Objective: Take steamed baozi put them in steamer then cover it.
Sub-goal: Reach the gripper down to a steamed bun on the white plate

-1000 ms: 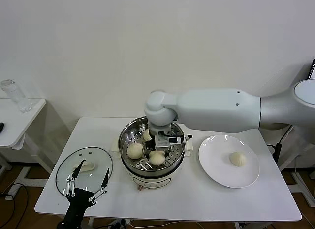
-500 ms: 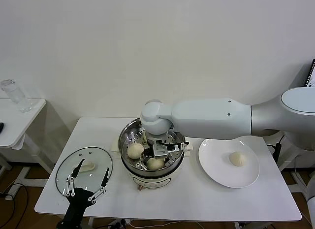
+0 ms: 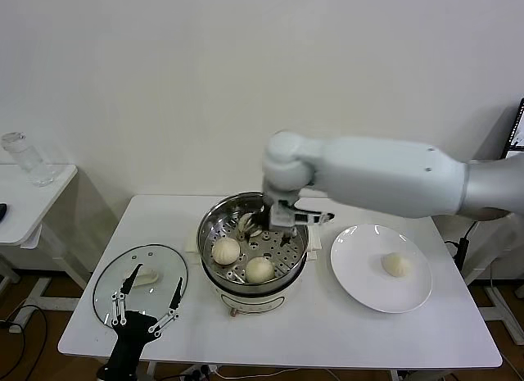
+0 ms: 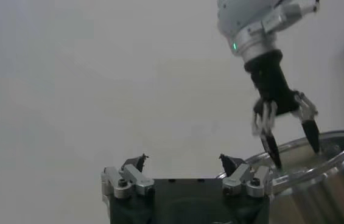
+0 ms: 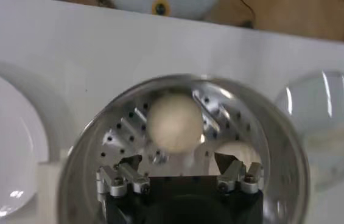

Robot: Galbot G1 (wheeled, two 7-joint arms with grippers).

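Note:
The steel steamer (image 3: 203,236) stands mid-table with baozi on its perforated tray: one at the left (image 3: 225,250), one at the front (image 3: 259,269), and a third (image 3: 246,224) half hidden at the back. My right gripper (image 3: 277,231) hangs open and empty just above the tray. From its wrist I look down on a baozi (image 5: 175,122) and another (image 5: 240,153) beyond the open right gripper (image 5: 181,162). One more baozi (image 3: 396,264) lies on the white plate (image 3: 360,276). The glass cover (image 3: 110,289) lies flat at the left. My left gripper (image 3: 147,303) waits open at its near edge.
The plate sits to the right of the steamer. A small side table (image 3: 33,197) with a clear bottle (image 3: 24,160) stands beyond the table's left end. In the left wrist view, the right gripper (image 4: 286,129) hangs over the steamer rim (image 4: 318,159).
My right gripper opened inside the steamer, left a baozi on the tray at the front, then rose and drew back to the right. The left arm stayed still.

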